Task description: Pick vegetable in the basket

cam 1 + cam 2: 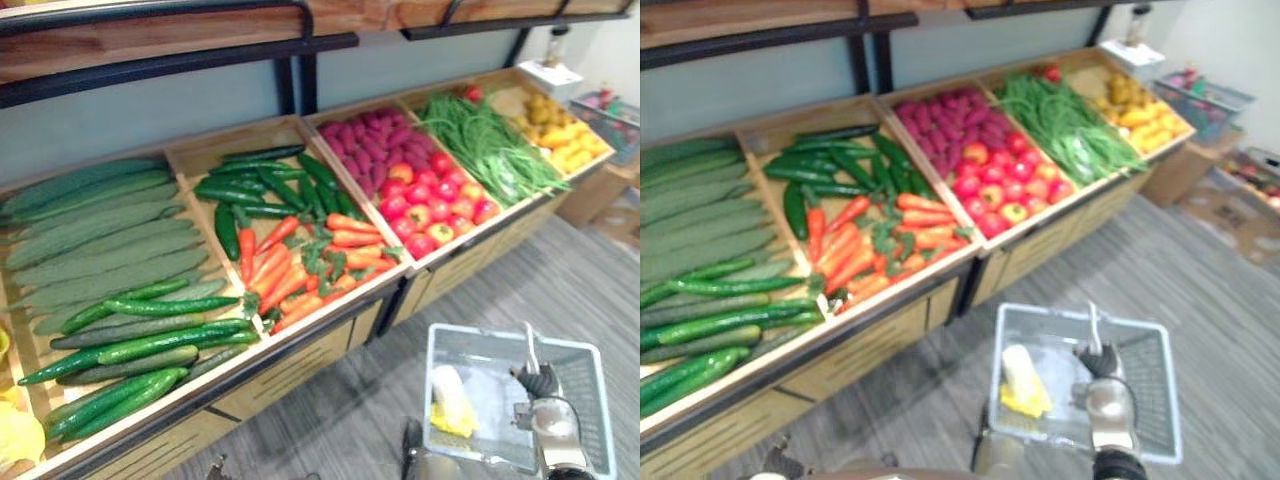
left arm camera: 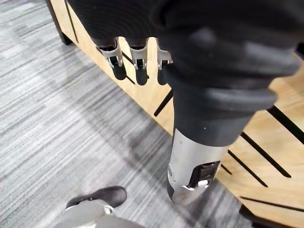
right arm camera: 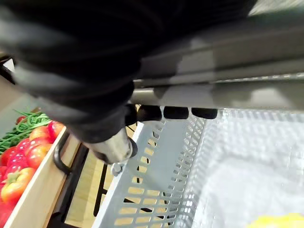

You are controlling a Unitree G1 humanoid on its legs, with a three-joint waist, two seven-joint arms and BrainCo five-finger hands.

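A pale grey mesh basket point(image 1: 590, 400) hangs low at the right, over the floor in front of the produce stand. My right hand point(image 1: 540, 385) is shut on its handle point(image 3: 237, 92); the right wrist view shows the dark fingertips point(image 3: 175, 112) curled round the bar. Inside the basket lies a pale yellow-white vegetable point(image 1: 452, 400). My left hand point(image 2: 135, 66) hangs with relaxed fingers beside the stand's wooden front, holding nothing. On the stand lie cucumbers point(image 1: 150, 340), carrots point(image 1: 290, 270) and green beans point(image 1: 490, 145).
The slanted wooden stand point(image 1: 300, 370) also holds long pale green gourds point(image 1: 90, 240), purple sweet potatoes point(image 1: 375, 140), red peppers point(image 1: 430, 205) and yellow produce point(image 1: 565, 140). A dark-framed shelf point(image 1: 180, 40) runs above. Grey striped floor point(image 1: 560, 290) lies in front.
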